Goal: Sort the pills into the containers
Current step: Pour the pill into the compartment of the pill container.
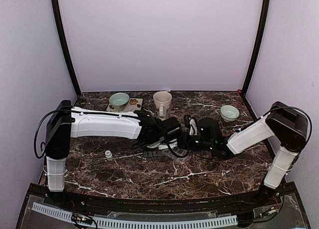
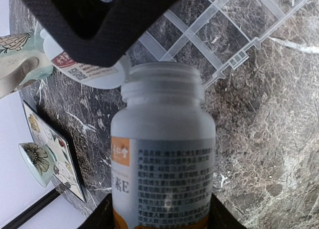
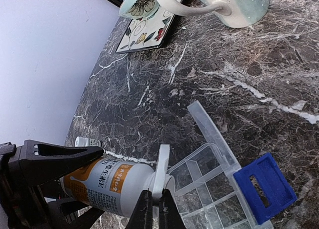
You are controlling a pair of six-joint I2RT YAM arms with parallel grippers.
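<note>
My left gripper [image 2: 162, 216] is shut on a white pill bottle [image 2: 164, 154] with an orange label and holds it on its side, its open mouth toward the clear pill-organizer tray [image 2: 209, 35]. In the right wrist view the bottle [image 3: 107, 181] lies between the left gripper's black fingers [image 3: 55, 159]. My right gripper [image 3: 155, 204] is shut on a flat white cap [image 3: 162, 171] right at the bottle's mouth. The tray [image 3: 209, 191] sits just beyond, its hinged lid [image 3: 214, 134] open. No loose pills show. In the top view both grippers meet at mid-table [image 1: 179, 139].
A small white bottle [image 1: 107, 154] stands at the left front. A pale green bowl on a flowered coaster [image 1: 119, 99], a cream mug [image 1: 162, 103] and a second bowl [image 1: 229, 112] stand at the back. A blue plastic piece [image 3: 264, 186] rests by the tray's right side.
</note>
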